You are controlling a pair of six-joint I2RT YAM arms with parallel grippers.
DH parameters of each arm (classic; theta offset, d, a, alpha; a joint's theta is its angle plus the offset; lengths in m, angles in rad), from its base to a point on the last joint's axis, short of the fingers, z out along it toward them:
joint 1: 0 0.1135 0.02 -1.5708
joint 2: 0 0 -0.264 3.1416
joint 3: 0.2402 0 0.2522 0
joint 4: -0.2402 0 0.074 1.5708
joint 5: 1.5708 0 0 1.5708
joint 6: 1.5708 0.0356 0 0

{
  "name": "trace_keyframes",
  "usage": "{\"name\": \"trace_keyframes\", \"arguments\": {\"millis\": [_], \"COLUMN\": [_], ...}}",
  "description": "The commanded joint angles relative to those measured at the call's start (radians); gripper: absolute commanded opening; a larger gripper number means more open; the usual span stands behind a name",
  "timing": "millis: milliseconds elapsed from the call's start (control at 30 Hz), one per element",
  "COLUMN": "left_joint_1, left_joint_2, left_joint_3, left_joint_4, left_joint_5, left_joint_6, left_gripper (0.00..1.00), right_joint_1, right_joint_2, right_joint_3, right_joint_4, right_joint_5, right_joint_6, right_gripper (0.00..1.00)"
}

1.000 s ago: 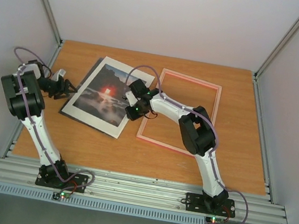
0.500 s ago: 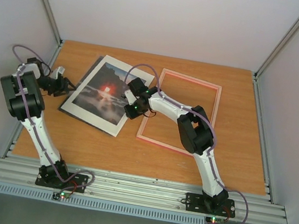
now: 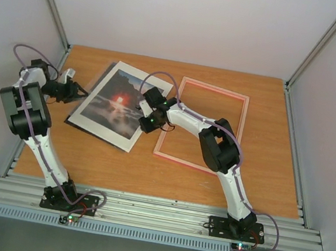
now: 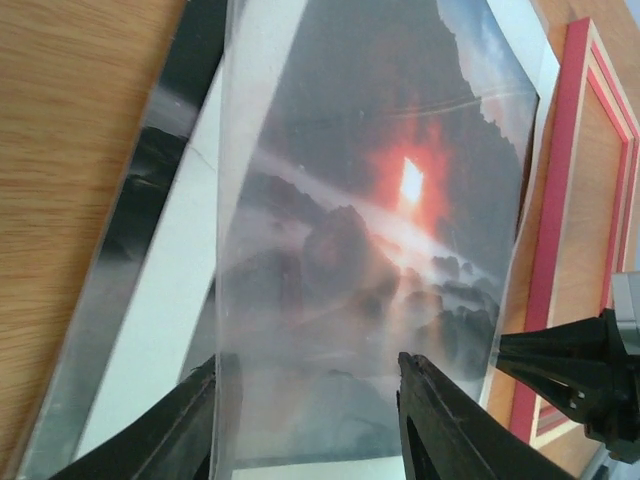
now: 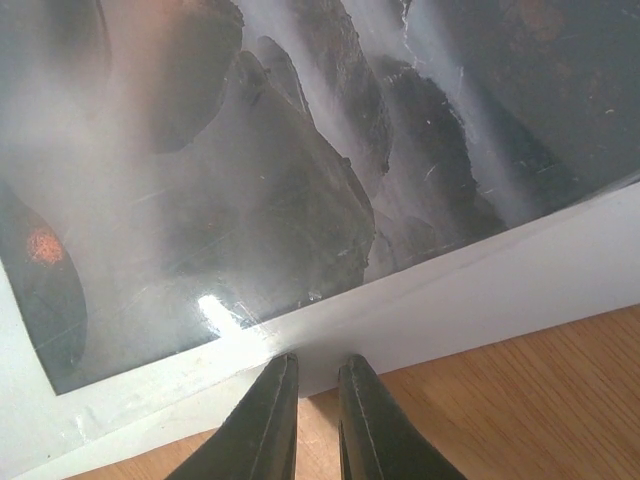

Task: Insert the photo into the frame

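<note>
Over the last second the photo (image 3: 114,105) has slid a little farther from the frame (image 3: 216,88), its near corner drifting away across the worktop (image 3: 270,130). The right gripper (image 5: 315,362) has followed it. Its fingers are drawn almost together with nothing between them, and the tips sit at the white border on the photo's frame-side edge. The left gripper (image 4: 308,362), at the photo's edge farthest from the frame, has narrowed but stands partly open and grips nothing yet (a glossy clear film seems to lie over the picture, so I can't tell which layer it would catch). I read this as working toward a hold on one layer or another, not seating the print. The photo lies flat, picture up, just beside the frame and wholly outside it.

Nothing lies in the frame's opening, though the right arm reaches across above it. The photo's far corner nearly touches the frame's nearest rail. Beyond the frame's other rails there is bare worktop.
</note>
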Motion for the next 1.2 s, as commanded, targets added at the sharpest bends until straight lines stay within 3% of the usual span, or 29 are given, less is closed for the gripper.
{"name": "trace_keyframes", "arguments": {"millis": [0,67,200,400,467,600,667,733,833,1000,1167], "left_joint_1": [-0.028,-0.031,-0.028,-0.025,-0.023,-0.021,-0.021,-0.023,-0.025,-0.036,-0.062], "left_joint_2": [-0.002,0.002,-0.010,-0.078,-0.107,-0.178,-0.220,-0.261,-0.326,-0.452,-0.564], "left_joint_3": [0.004,-0.012,-0.025,0.012,0.025,0.042,0.056,0.070,0.091,0.096,0.080], "left_joint_4": [-0.051,-0.036,-0.002,0.030,0.034,0.034,0.033,0.030,0.035,0.136,0.302], "left_joint_5": [0.062,0.056,0.029,-0.039,-0.047,-0.027,0.004,0.033,0.071,0.143,0.221], "left_joint_6": [0.015,0.003,-0.017,-0.052,-0.061,-0.078,-0.095,-0.121,-0.158,-0.293,-0.476], "left_gripper": [0.44,0.44,0.33,0.02,0.01,0.00,0.00,0.00,0.00,0.00,0.00], "right_joint_1": [0.015,0.015,0.015,0.011,0.000,-0.029,-0.057,-0.095,-0.164,-0.297,-0.354], "right_joint_2": [0.065,0.065,0.059,0.027,-0.003,-0.085,-0.126,-0.163,-0.222,-0.266,-0.309], "right_joint_3": [-0.029,-0.027,-0.025,0.017,0.035,0.075,0.092,0.102,0.095,0.067,-0.043], "right_joint_4": [0.003,0.002,-0.001,-0.030,-0.036,-0.041,-0.046,-0.047,-0.040,0.012,0.233], "right_joint_5": [0.016,0.013,0.015,-0.026,-0.064,-0.145,-0.204,-0.263,-0.375,-0.583,-0.753], "right_joint_6": [0.002,0.004,0.004,0.006,0.013,0.018,0.034,0.065,0.129,0.324,0.615], "right_gripper": [0.14,0.14,0.14,0.16,0.20,0.33,0.46,0.67,0.83,0.93,0.98]}}
